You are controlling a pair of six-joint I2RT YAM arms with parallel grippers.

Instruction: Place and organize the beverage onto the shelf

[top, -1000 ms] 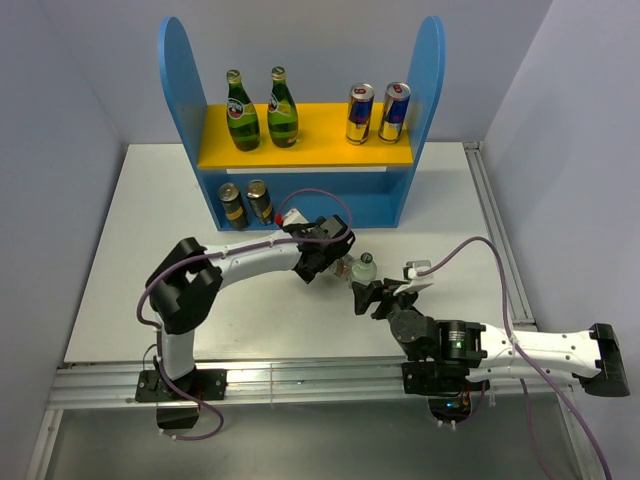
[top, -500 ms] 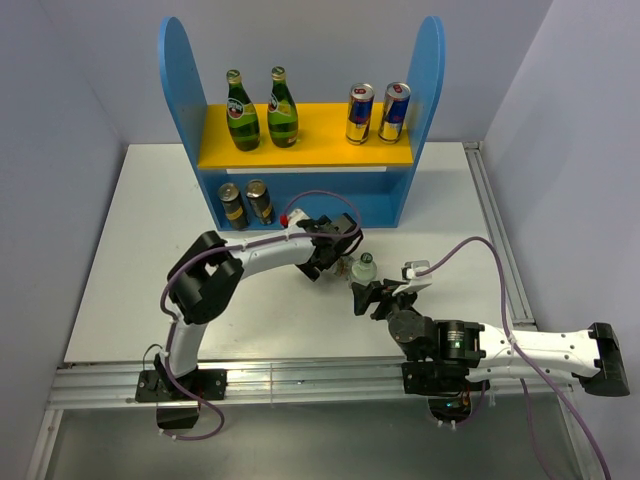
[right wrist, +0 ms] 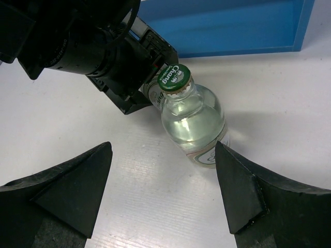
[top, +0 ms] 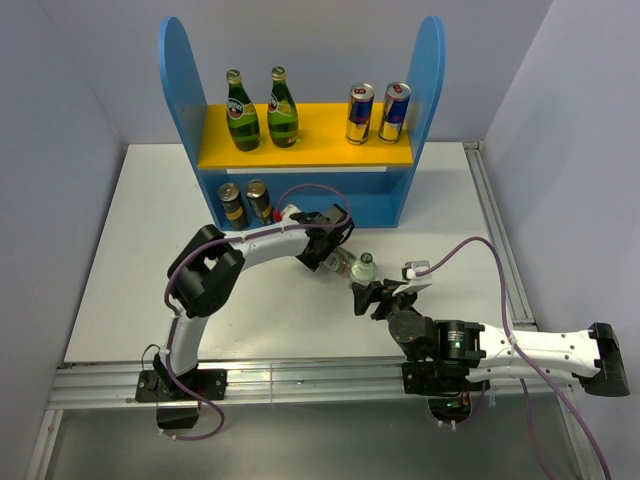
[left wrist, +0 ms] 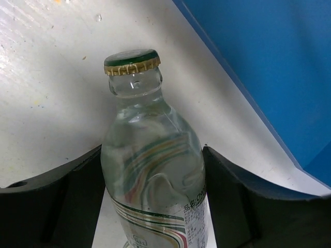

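Note:
The shelf (top: 180, 90) stands at the back of the table, and its blue shows in the left wrist view (left wrist: 258, 62) and the right wrist view (right wrist: 227, 26). Two green glass bottles (top: 242, 112) (top: 283, 108) stand on the yellow upper board (top: 315, 145). Two dark brown-gold cans (top: 232, 205) (top: 260, 201) stand on the lower level at the left. My left gripper (top: 337, 257) (left wrist: 152, 152) is closing on the body of a clear green-capped bottle (left wrist: 150, 119), in front of the shelf. A second clear bottle (top: 364, 270) (right wrist: 194, 121) stands free beside it. My right gripper (top: 372, 293) (right wrist: 163, 150) is open and empty just short of that bottle.
Two blue-and-silver cans (top: 360, 113) (top: 394, 111) stand on the right of the upper board. Grey walls close in both sides. A metal rail (top: 300, 385) runs along the near edge and another along the right edge (top: 495, 240).
My left gripper has come down and begun to close around the clear bottle. The right arm and the standing bottle have not moved.

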